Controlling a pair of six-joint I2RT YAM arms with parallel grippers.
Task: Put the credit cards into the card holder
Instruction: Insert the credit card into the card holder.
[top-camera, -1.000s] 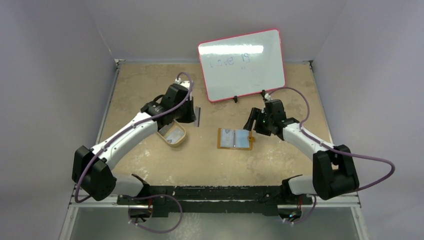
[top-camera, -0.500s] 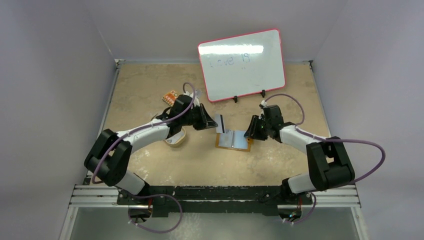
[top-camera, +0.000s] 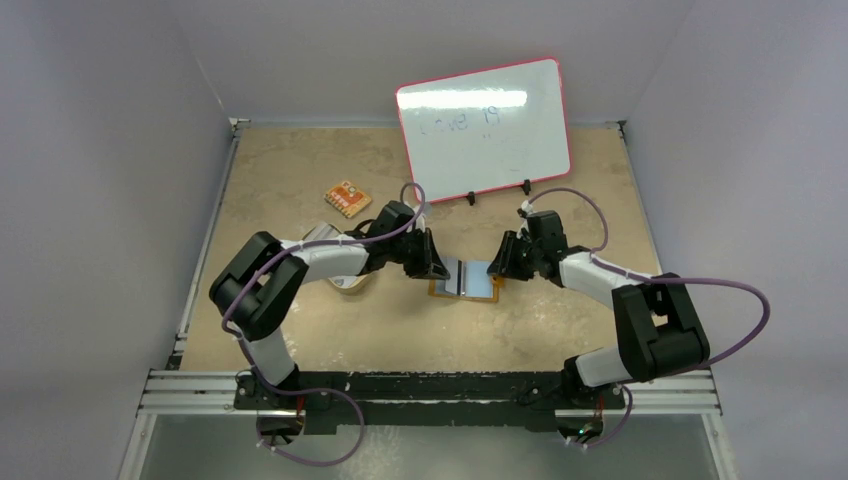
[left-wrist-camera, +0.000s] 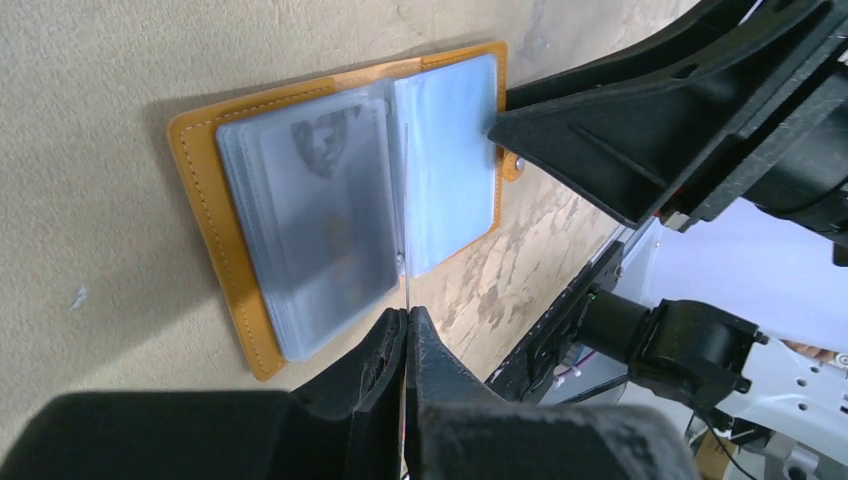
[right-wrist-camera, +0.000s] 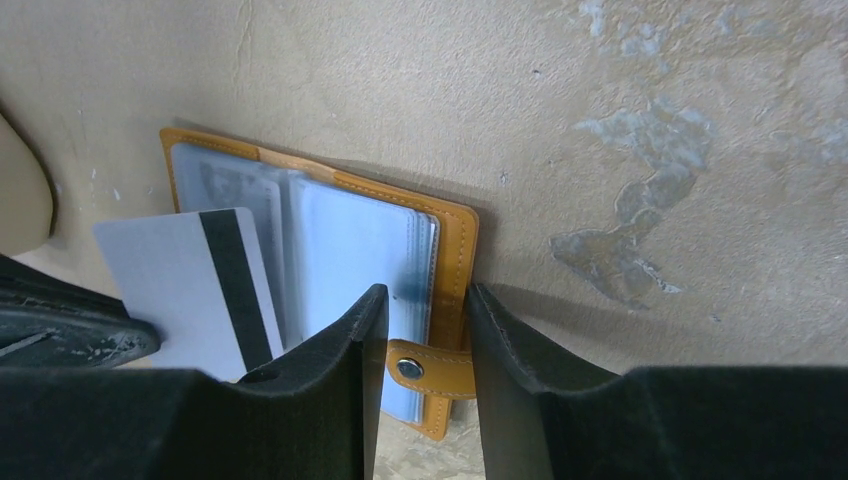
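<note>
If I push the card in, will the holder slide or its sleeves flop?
The holder looks thin and light on bare table, so it probably slides unless pinned. Its clear sleeves lie flat and spread open, likely floppy. The card shows no bend: probably stiff.

The left gripper (top-camera: 437, 268) has swung from above the tan dish (top-camera: 350, 287) across to the open card holder (right-wrist-camera: 455, 250), bringing its pinched credit card (right-wrist-camera: 190, 290) up to the holder's clear sleeves. That move uncovers the orange patterned piece (top-camera: 347, 198). The right gripper (right-wrist-camera: 427, 295) has narrowed its jaws and now straddles the holder's snap tab (right-wrist-camera: 428, 369).
</note>
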